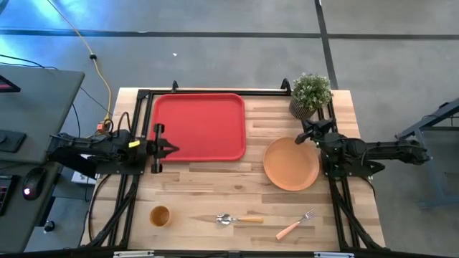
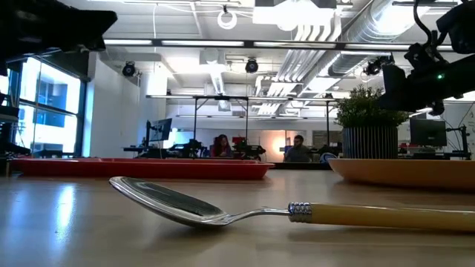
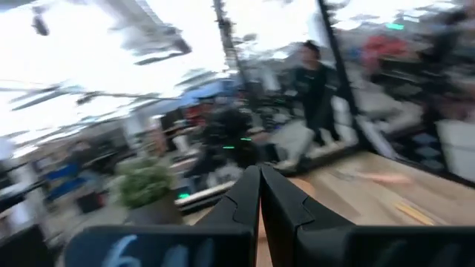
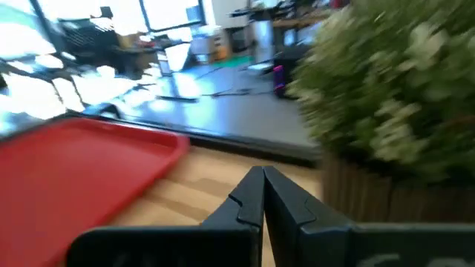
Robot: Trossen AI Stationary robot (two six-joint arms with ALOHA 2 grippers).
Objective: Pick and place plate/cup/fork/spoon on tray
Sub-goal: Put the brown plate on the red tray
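The plate (image 1: 291, 163) lies on the desk (image 1: 215, 197) right of the empty tray (image 1: 199, 127). My right pincer (image 1: 304, 135), closed and empty, hovers at its rim beside the plant (image 1: 310, 93); I may knock it.

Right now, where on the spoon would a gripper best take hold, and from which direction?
Probably the handle of the spoon, mid-length, from straight above with fingers across it. It lies flat, bowl toward the cup, handle toward the fork, clear of both.
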